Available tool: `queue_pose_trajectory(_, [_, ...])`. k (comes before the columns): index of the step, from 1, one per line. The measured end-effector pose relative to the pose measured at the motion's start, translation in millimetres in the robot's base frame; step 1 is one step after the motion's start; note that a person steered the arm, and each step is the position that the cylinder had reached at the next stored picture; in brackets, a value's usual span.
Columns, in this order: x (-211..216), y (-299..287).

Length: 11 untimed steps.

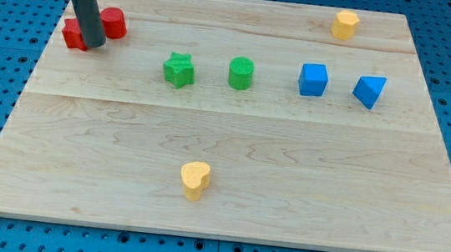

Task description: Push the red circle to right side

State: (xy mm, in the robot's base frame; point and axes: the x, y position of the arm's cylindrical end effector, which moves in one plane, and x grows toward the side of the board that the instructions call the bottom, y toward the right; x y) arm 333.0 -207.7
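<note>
The dark rod leans in from the view's top left, my tip [94, 45] planted between the red circle [114, 23] and another red block [73, 34] (its shape half hidden by the rod). No pincer exists. Both sit at the worktop's [226, 202] top-left corner.

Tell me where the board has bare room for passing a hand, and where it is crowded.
Free: the wide strip between the middle row, green star to blue triangular block, and the yellow heart; also the bottom corners beside the heart. Crowded: the top-left corner, where my tip sits between the red circle and another red block.
</note>
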Motion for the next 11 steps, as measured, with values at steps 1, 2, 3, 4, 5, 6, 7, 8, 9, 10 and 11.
queue_pose_trajectory(1, [-27,12])
queue_pose_trajectory(2, [-61,4])
queue_pose_trajectory(3, [-69,-26])
queue_pose_trajectory(4, [-92,-47])
queue_pose_trajectory(5, [-93,22])
queue_pose_trajectory(6, [-93,99])
queue_pose_trajectory(7, [-98,134])
queue_pose_trajectory(8, [-124,91])
queue_pose_trajectory(9, [-119,163])
queue_pose_trajectory(10, [-100,220])
queue_pose_trajectory(11, [-78,179])
